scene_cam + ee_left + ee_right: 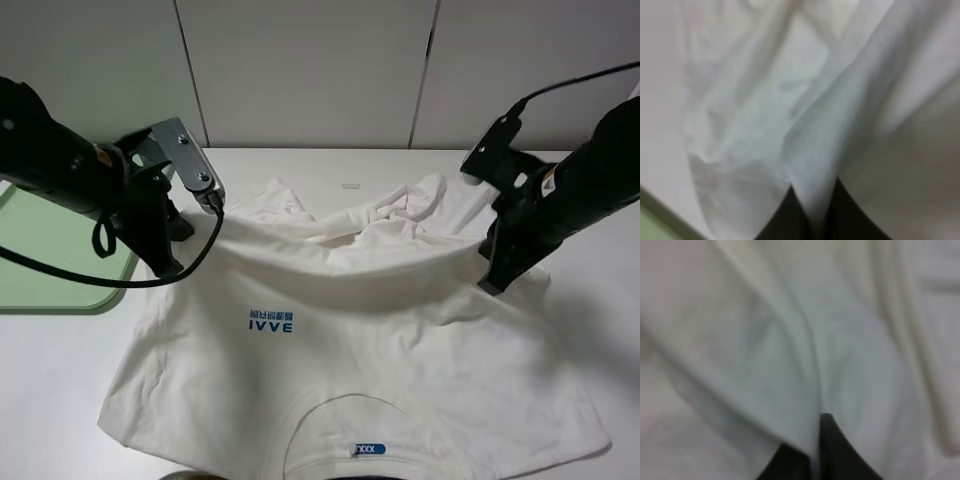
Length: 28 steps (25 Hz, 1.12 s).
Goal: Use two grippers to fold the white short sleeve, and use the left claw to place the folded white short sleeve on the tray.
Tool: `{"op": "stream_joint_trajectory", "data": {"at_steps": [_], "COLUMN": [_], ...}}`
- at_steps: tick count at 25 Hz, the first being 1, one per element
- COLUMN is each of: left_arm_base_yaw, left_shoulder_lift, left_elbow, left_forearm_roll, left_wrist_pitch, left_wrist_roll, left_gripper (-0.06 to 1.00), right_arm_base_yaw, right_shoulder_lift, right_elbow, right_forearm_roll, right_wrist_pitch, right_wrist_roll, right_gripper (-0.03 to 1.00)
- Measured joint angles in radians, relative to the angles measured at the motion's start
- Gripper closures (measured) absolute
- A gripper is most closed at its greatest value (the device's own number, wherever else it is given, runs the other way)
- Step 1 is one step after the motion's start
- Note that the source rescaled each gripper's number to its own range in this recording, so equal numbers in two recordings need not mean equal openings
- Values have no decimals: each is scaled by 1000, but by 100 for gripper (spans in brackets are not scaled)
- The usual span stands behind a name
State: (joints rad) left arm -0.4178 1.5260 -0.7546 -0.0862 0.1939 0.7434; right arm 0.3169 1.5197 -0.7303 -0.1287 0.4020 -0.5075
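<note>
— While both arms reach over the cloth, how do your jaws stand?

— My left gripper (170, 268) is pinching a fold of the large white cotton T-shirt (380, 350). The wrist view shows cloth squeezed between its slim black fingers (782, 222). My right gripper (492, 283) is clamped on a fold at the opposite side in the same way. Between the two grips the shirt stands up in a ridge, with bunched, wrinkled cloth behind it.

— And the rest of the shirt?

— It lies spread on the white table (60, 400), with the blue "IVVE" print (271, 325) facing up and the blue neck label (367, 449) at the near edge.

— What about the tray?

— The flat pale-green plastic tray (40, 230) sits on the table on my left, partly hidden under my left arm. The shirt lies just beside it, not in it.
</note>
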Motion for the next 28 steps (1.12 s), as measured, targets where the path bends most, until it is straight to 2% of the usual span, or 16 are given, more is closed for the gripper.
{"op": "stream_joint_trajectory", "data": {"at_steps": [3,12,19,22,24,28], "left_arm_base_yaw": [0,0,-4,-7,-9,-10], "left_shoulder_lift": [-92,-372,-727,-861,-928,-985], "left_elbow": [0,0,-7,-44,-84,-192], "left_forearm_roll": [11,12,8,2,-4,-41], "left_wrist_pitch": [32,45,56,84,126,306], "left_wrist_roll": [-2,-18,-18,-18,-16,-9], "left_gripper": [94,94,94,94,94,94], "right_arm_base_yaw": [0,0,3,9,12,12], "right_shoulder_lift": [-116,-433,-686,-834,-909,-954], "right_elbow": [0,0,0,0,-6,-62], "right_forearm_roll": [-67,-206,-237,-273,-281,-278], "right_wrist_pitch": [-37,-34,-27,-51,-55,-34], "right_wrist_roll": [56,106,97,37,-6,-28], "right_gripper": [97,97,97,97,97,97]}}
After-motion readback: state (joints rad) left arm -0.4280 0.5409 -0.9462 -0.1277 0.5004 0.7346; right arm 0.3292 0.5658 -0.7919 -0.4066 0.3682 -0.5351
